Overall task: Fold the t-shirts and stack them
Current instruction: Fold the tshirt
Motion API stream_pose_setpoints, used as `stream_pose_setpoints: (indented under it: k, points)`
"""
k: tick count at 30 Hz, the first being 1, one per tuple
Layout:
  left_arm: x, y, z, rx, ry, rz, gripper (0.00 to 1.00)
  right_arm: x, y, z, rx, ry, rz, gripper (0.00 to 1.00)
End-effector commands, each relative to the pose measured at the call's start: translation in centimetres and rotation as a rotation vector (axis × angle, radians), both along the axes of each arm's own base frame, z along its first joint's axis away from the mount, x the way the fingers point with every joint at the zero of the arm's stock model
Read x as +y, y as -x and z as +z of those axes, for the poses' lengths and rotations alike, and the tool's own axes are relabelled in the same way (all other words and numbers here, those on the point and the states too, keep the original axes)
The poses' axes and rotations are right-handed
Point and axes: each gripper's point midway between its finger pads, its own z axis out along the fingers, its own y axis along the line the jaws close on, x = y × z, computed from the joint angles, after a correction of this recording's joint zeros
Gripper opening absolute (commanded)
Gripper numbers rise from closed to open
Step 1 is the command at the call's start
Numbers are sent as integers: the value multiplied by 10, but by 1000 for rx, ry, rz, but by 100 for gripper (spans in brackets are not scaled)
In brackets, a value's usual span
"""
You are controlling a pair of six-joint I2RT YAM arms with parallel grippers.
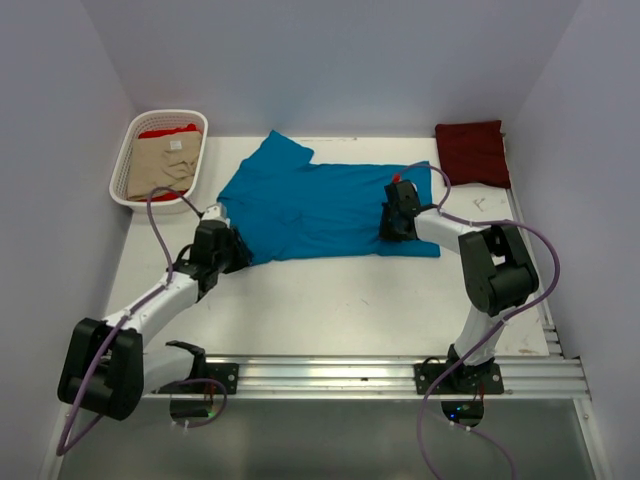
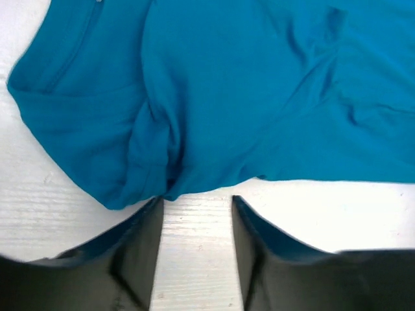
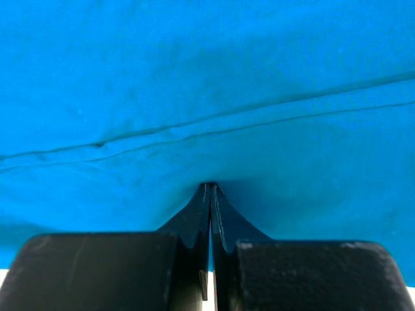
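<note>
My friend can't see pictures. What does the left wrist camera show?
A teal shirt lies rumpled on a white table, filling the top of the picture. Just below its bunched edge, the dark left tool is open, with only bare table in its gap.

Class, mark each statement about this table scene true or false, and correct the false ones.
1. The teal-blue cloth t-shirt lies spread on the white table. True.
2. The left gripper grips the teal shirt. False: its jaws stand open at the shirt's edge, with only bare table between them.
3. The dark maroon shirt sits in the white slotted plastic basket. False: it lies folded at the table's far right corner.
4. The basket holds a beige shirt and a bright red shirt. True.
5. The right gripper is wide open. False: its jaws are shut on the teal cloth.
</note>
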Motion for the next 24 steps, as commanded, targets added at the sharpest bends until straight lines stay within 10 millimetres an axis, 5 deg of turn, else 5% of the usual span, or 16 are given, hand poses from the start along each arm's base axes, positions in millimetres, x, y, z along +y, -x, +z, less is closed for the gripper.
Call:
stream_pose_setpoints:
  k: [1,7,10,15,21,24]
  points:
    - [7,-6,-3,46,-29,44,54,-17,21,-32,105,53,-19,0]
    - [10,-7,-13,79,-39,74,66,-21,22,-30,106,52,-26,0]
    - [9,-13,-6,15,-34,65,45,-20,22,-29,105,50,-22,0]
    - [7,-19,10,-63,-22,49,28,-21,24,-31,110,51,-23,0]
    - [14,-16,-5,-29,-65,52,1,-21,24,-30,108,47,-25,0]
    - [13,-18,-13,-30,-60,46,0,-21,24,-30,106,48,-22,0]
